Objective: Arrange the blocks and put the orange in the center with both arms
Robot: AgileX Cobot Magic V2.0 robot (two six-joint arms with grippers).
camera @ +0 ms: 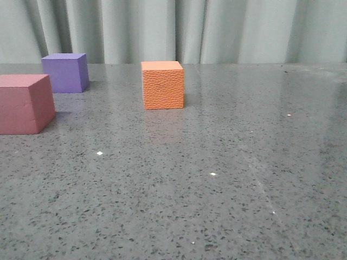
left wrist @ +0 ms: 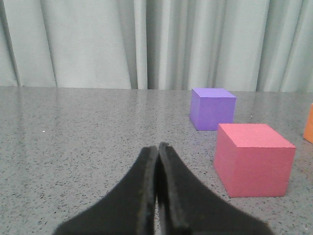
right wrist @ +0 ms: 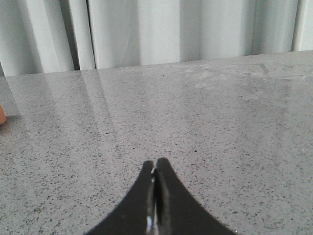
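The orange cube (camera: 162,85) with a pebbled face stands on the grey table near the middle of the front view. The purple cube (camera: 65,72) stands farther back to its left. The pink-red cube (camera: 24,103) stands nearer, at the left edge. Neither gripper shows in the front view. My left gripper (left wrist: 158,147) is shut and empty; the pink-red cube (left wrist: 253,159) and purple cube (left wrist: 212,108) lie ahead of it, off to one side, and the orange cube (left wrist: 309,123) is a sliver at the frame edge. My right gripper (right wrist: 155,162) is shut and empty over bare table; a sliver of the orange cube (right wrist: 2,113) shows at the frame edge.
The speckled grey table (camera: 217,179) runs back to a pale grey-green curtain (camera: 179,30) along its far edge.
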